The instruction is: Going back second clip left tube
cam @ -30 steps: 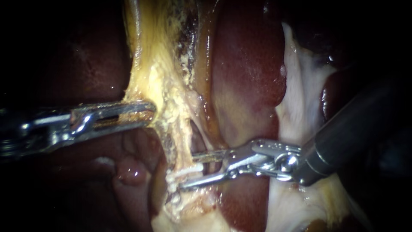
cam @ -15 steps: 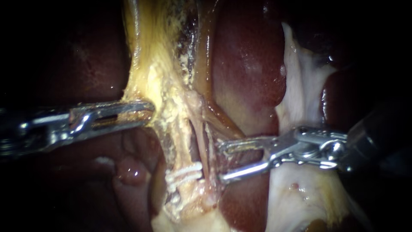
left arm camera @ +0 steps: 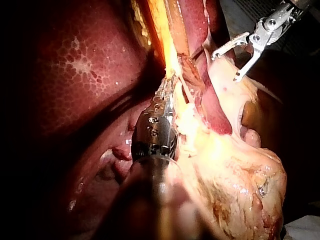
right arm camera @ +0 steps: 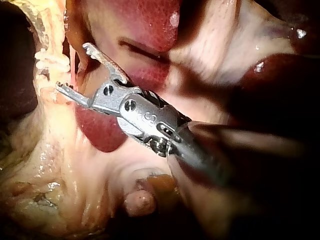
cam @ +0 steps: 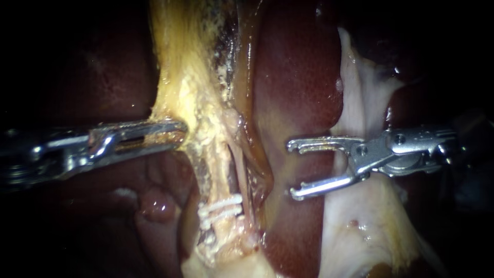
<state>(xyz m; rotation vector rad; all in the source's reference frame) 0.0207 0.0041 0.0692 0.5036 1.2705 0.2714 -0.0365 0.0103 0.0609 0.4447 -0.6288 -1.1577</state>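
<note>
Now: my right instrument (cam: 292,170) hangs over the liver (cam: 298,77), jaws spread, empty, clear of the tube (cam: 218,170). Two white clips (cam: 221,208) sit across that tube. My left instrument (cam: 175,134) pinches yellow tissue (cam: 180,77) beside it.

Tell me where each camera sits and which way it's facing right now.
Endoscope view: close over the tissue, facing the white clips; the left instrument enters from the left gripping yellow tissue, the right instrument from the right, open.
Left wrist view: on the left arm, looking along its own shaft to the yellow tissue; the right instrument lies beyond.
Right wrist view: on the right arm, looking along its own shaft toward the clips.
Shared: all three show the right instrument.
</note>
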